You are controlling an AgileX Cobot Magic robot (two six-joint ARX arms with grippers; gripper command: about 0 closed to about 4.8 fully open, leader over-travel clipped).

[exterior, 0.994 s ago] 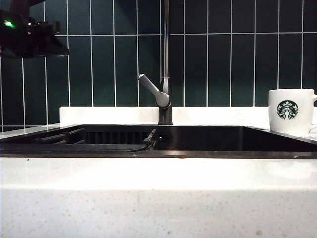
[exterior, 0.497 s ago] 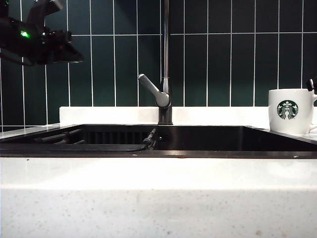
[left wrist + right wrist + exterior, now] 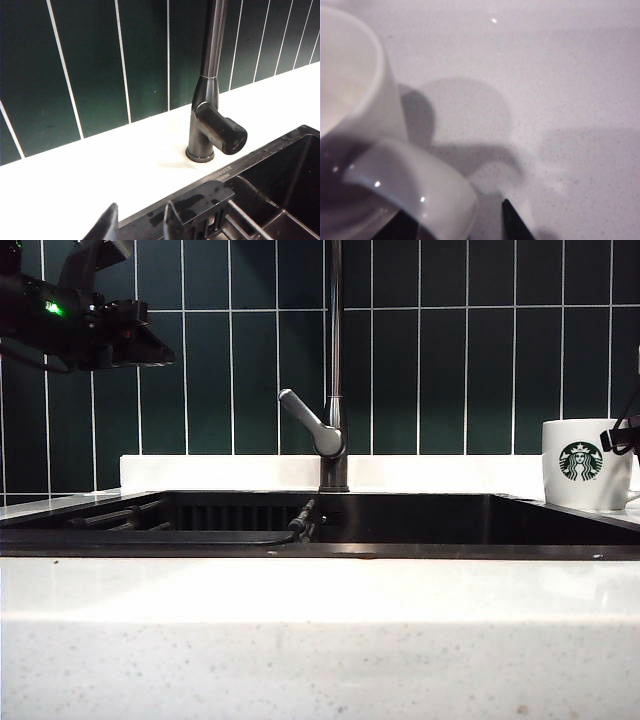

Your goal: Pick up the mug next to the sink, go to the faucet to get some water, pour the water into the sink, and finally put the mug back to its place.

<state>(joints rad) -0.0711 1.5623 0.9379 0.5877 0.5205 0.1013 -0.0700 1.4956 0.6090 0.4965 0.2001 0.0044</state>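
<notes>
The white mug (image 3: 585,462) with the green logo stands on the counter right of the sink (image 3: 320,550). My right gripper (image 3: 625,435) is at its handle side. In the right wrist view the mug (image 3: 355,90) is close and its handle (image 3: 420,185) lies between the spread fingers of the right gripper (image 3: 457,225), which is open. My left gripper (image 3: 150,350) hangs high at the left, well away from the faucet (image 3: 335,360). In the left wrist view the left gripper (image 3: 140,222) is open and empty, over the sink's back edge (image 3: 235,172), with the faucet (image 3: 210,100) and its lever (image 3: 222,131) beyond.
Dark green tiles (image 3: 470,370) back the white stone ledge (image 3: 220,472). A dark rack (image 3: 130,515) sits in the left of the basin, and it shows as a wet dark rack (image 3: 200,205) under the left gripper. White speckled counter (image 3: 320,640) fronts the sink.
My left gripper has moved right along the tiles. My right gripper has come into view at the right edge and lowered to the mug's handle.
</notes>
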